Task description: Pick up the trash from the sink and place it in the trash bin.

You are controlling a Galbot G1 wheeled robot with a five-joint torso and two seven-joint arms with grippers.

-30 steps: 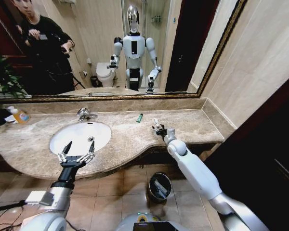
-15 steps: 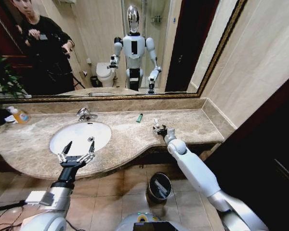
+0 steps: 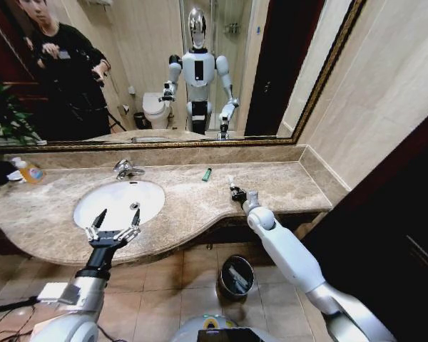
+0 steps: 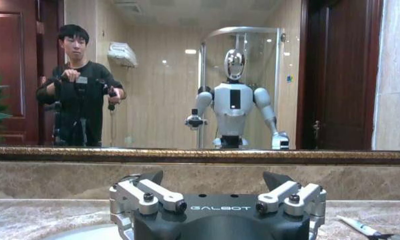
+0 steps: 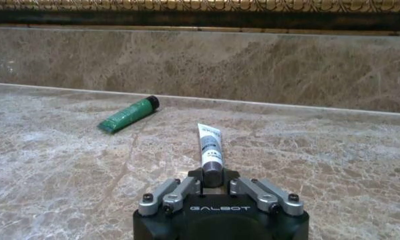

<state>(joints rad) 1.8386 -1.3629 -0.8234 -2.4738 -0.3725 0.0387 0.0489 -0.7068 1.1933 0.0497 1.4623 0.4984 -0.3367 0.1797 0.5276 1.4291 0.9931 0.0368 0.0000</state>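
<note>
On the brown-beige marble counter (image 3: pixel 200 203) of a hotel-style bathroom, the robot's right arm reaches out long and low across the right half of the slab, wrist levelled close to the stone, while the left arm stands bent at the near edge in front of the sink (image 3: pixel 119 203), its left gripper (image 3: pixel 113 224) held up over the near rim of the basin with fingers spread wide and nothing between them. The right gripper (image 5: pixel 213 182) has its fingers pressed together on the dark cap end of a white tube (image 5: pixel 210 147), whose long axis runs straight away from the gripper toward the far backsplash, its flat crimped tail pointing at the mirror; from the wrist camera the tube appears to lie on or just above the marble, and which cannot be told. A small green tube (image 3: pixel 207 174) lies well apart on the counter, farther back and to the left of the held tube, slanted with its black cap toward the wall. The trash bin (image 3: pixel 237 275), black with a silvery rim, stands on the tiled floor below the counter's near edge, almost directly under the right forearm, so the right arm is much the nearer to it and the carry would be back toward the robot and down
</note>
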